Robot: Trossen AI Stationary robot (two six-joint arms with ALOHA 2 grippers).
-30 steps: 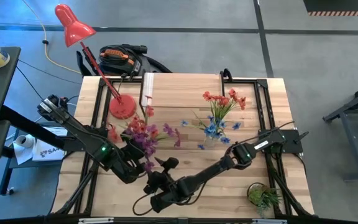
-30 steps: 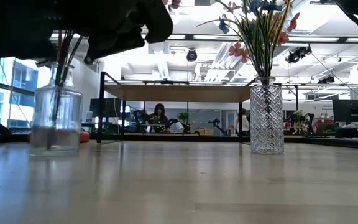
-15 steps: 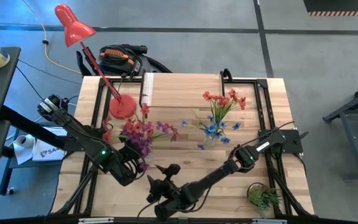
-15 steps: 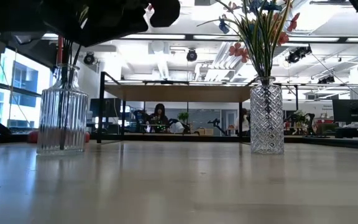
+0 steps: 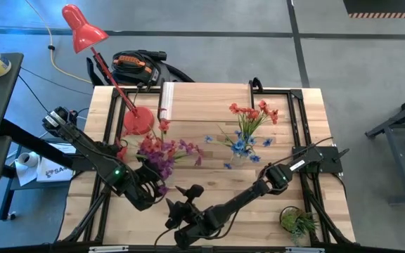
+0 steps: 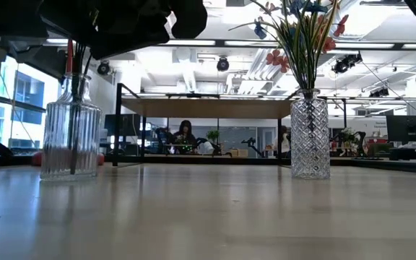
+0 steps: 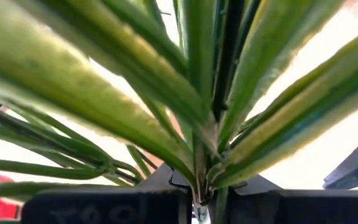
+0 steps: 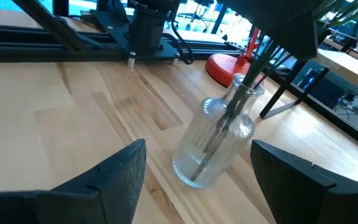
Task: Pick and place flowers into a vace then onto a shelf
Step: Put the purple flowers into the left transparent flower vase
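Left gripper (image 5: 148, 184) clamped on the flowers (image 5: 162, 149), stems already in the ribbed vase (image 6: 69, 137) left of frame; I lower straight before release, right gripper (image 8: 197, 180) wide, standing off.

Overhead view straight down, low view level across table (image 6: 215, 217), wrist views close.

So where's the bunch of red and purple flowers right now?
In the high view the red and purple flowers sit left of centre, beside the red lamp's base, stems in the clear ribbed vase, gripped by the left pincer.
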